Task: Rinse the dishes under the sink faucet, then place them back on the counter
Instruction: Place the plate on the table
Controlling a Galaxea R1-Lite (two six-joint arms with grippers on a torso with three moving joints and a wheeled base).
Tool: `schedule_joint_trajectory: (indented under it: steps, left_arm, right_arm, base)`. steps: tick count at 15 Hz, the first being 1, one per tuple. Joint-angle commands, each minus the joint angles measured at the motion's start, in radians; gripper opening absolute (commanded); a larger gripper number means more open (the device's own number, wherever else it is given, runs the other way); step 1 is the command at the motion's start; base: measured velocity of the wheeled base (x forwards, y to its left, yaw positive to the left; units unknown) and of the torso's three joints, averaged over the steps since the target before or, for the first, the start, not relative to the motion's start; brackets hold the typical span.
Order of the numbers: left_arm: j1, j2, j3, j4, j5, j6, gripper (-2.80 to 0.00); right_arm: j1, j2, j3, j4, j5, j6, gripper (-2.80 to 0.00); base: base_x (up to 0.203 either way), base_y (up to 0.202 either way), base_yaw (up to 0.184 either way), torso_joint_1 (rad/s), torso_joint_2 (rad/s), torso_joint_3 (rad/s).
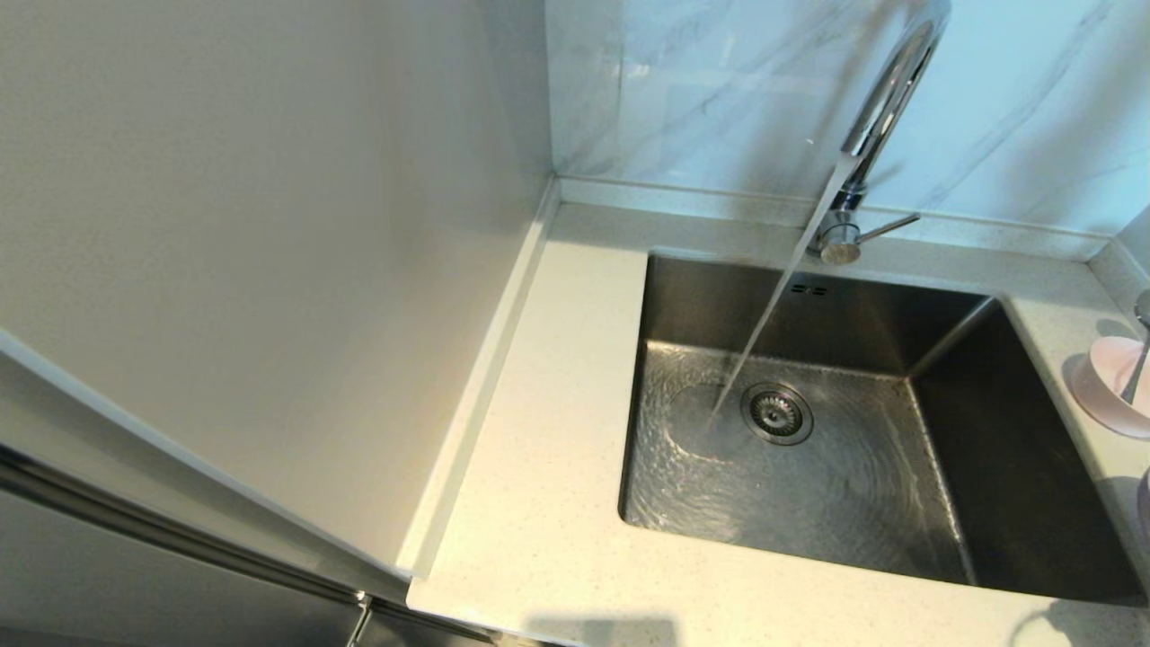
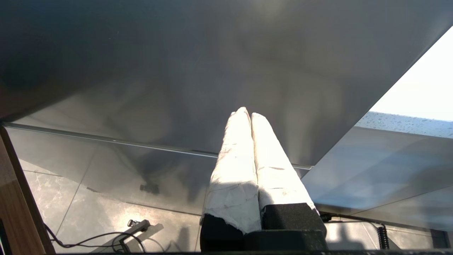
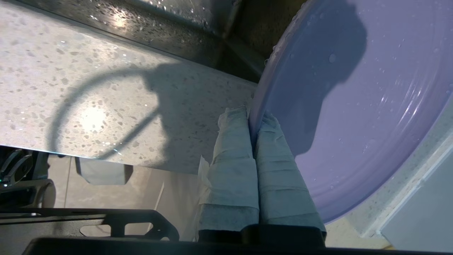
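In the right wrist view my right gripper is shut on the rim of the lavender plate. The plate is wet with droplets and held over the speckled counter, beside the sink's corner. I cannot tell whether the plate touches the counter. In the head view the chrome faucet runs a stream of water into the steel sink, just left of the drain strainer. The pink bowl stands on the counter at the far right with the spoon in it. Neither gripper shows in the head view.
My left gripper is shut on nothing, parked low beside a grey cabinet panel with the floor and cables below. A tall white side panel borders the counter strip left of the sink. The faucet lever points right.
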Motion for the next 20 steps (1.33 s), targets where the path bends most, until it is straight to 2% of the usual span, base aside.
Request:
schedule_joint_trajectory:
  steps: [1,4,8,20]
  left_arm:
    - [0.0,0.0,0.0,0.0,0.001,0.0,-2.8]
    - [0.0,0.0,0.0,0.0,0.001,0.0,-2.8]
    - [0.0,0.0,0.0,0.0,0.001,0.0,-2.8]
    - [0.0,0.0,0.0,0.0,0.0,0.0,-2.8]
  right_arm:
    - [-0.034,0.058,0.001,0.002,0.0,-0.002,-2.8]
    - [-0.047,0.085,-0.002,-0.007,0.0,0.002,-2.8]
    - [-0.055,0.118,0.021,-0.106,-0.004,0.015,-2.8]
    - [-0.073,0.135,0.043,-0.113,-0.004,0.015,-2.8]
  base:
    - [0.0,0.0,0.0,0.0,0.0,0.0]
    - [0.0,0.0,0.0,0.0,0.0,0.0]
    - [0.0,0.0,0.0,0.0,0.0,0.0]
    - [0.0,0.0,0.0,0.0,0.0,0.0]
